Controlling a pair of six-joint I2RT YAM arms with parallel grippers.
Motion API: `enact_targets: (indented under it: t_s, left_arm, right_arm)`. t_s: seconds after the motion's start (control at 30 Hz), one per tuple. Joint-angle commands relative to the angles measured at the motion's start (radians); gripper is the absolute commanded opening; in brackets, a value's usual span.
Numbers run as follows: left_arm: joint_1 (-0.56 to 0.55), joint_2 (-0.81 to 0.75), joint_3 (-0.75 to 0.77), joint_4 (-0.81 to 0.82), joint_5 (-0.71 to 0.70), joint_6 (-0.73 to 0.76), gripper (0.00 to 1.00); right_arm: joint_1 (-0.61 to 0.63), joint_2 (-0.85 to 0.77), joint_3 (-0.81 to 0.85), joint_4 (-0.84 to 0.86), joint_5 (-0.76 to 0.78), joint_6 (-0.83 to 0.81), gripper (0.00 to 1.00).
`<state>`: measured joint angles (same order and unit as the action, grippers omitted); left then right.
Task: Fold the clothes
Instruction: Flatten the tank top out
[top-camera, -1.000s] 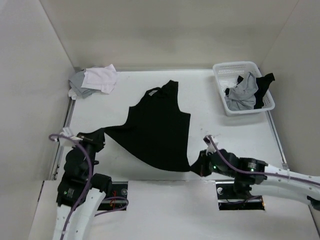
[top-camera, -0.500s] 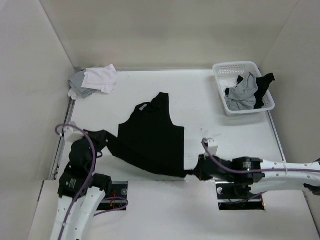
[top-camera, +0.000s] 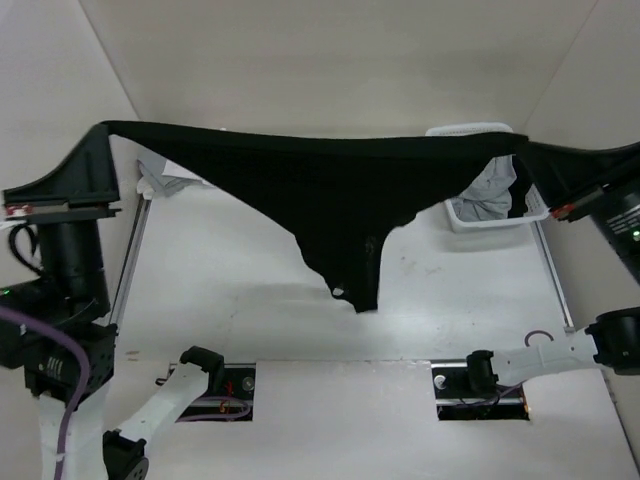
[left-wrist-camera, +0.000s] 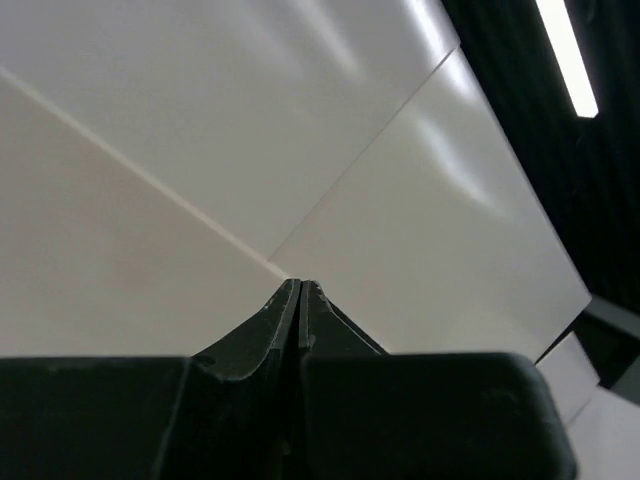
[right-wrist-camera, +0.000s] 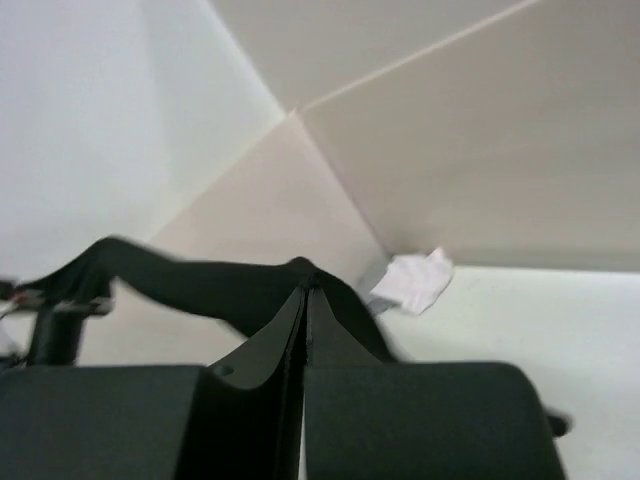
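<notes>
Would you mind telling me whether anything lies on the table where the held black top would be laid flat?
Nothing visible does: the table below the black top looks bare. The white basket and clothes pile sit at the far corners.

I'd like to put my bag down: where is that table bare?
The table is bare across its middle and near strip, under the black top held aloft. Crowded: the back left corner with piled clothes, the back right with the basket.

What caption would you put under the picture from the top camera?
The left tool and right tool hold the black top stretched in the air above the table.
</notes>
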<state>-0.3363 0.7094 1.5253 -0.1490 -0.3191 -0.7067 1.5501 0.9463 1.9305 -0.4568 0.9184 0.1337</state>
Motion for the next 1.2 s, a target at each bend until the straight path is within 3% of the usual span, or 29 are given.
enact_targets:
  t_s: [0.0,0.1,0.23,0.33,0.4,0.57,0.7,0.87,0.9,1.03,1.17]
  left_arm:
    - [-0.005,0.053,0.042,0.035,-0.075,0.067,0.00]
    - [-0.007,0.091,0.047,0.042,-0.090,0.082,0.00]
    - [-0.010,0.146,-0.071,0.040,-0.095,0.073,0.00]
    - [0.003,0.180,-0.215,0.046,-0.130,0.043,0.00]
    - [0.027,0.209,-0.295,0.057,-0.144,0.012,0.00]
    - [0.084,0.358,-0.305,0.111,-0.114,-0.017,0.00]
    - [0.131,0.579,-0.081,0.114,-0.032,-0.020,0.00]
    - [0.158,0.699,0.202,0.089,0.017,-0.011,0.00]
    - [0.162,0.703,0.234,0.088,0.018,-0.004,0.00]
    - [0.177,0.691,0.268,0.094,0.018,0.036,0.00]
    - [0.190,0.641,0.213,0.112,0.009,0.064,0.00]
  right_arm:
    - [0.050,0.069,0.024,0.188,0.138,-0.351,0.00]
    - [0.057,0.072,0.001,0.309,0.134,-0.457,0.00]
    - [-0.110,0.075,-0.111,0.308,0.051,-0.413,0.00]
    - [-0.299,0.085,-0.192,0.218,-0.093,-0.254,0.00]
    - [-0.488,0.117,-0.229,0.104,-0.305,-0.075,0.00]
    - [-0.892,0.259,-0.275,0.104,-0.718,0.125,0.00]
    - [-1.081,0.504,-0.017,0.057,-0.863,0.173,0.00]
    - [-1.147,0.791,0.607,-0.166,-0.895,0.150,0.00]
    - [-1.154,0.811,0.671,-0.181,-0.895,0.149,0.00]
    - [-1.158,0.793,0.705,-0.174,-0.918,0.149,0.00]
    - [-1.154,0.712,0.560,-0.171,-0.911,0.142,0.00]
